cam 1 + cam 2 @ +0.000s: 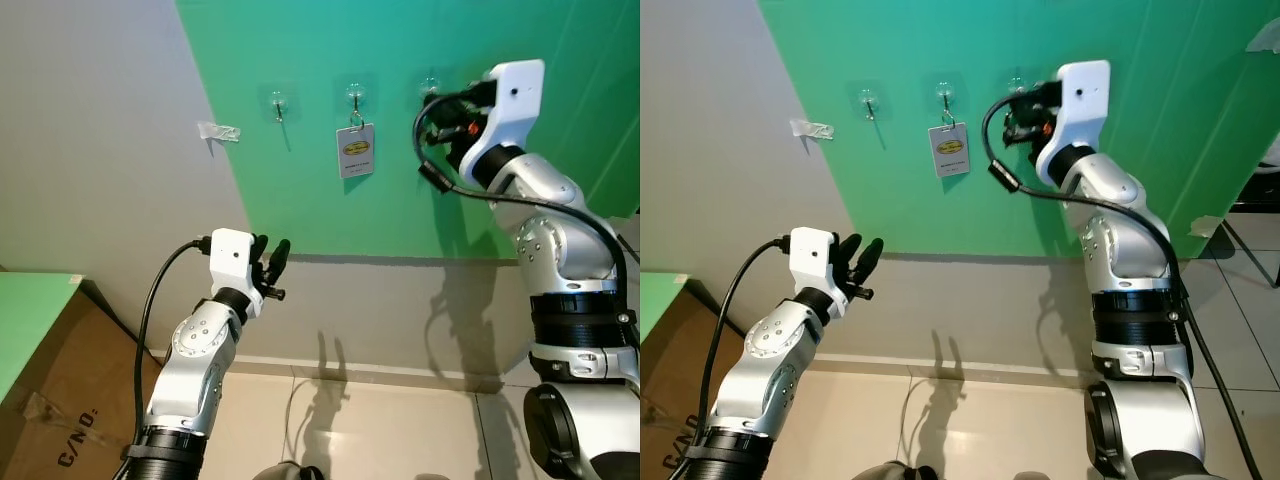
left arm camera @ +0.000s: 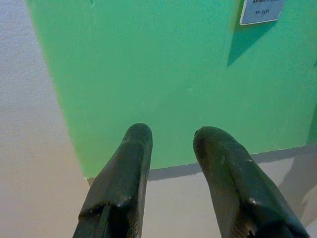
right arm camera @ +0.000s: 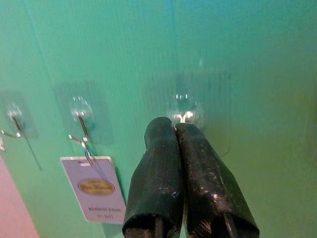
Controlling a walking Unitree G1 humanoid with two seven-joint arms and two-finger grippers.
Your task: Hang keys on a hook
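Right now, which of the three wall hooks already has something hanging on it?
The middle hook: a white tag hangs from it. The left hook is bare, and the right gripper is at the right hook.

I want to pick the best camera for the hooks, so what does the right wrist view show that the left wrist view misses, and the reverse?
Right wrist view: three clear adhesive hooks in a row on the green wall, with the right gripper shut, its tips just below the right hook, and the middle hook holding the tag's ring.

Left wrist view: the open left gripper low down, facing the grey band along the green panel's lower edge.

Both: the green wall and the white key tag.
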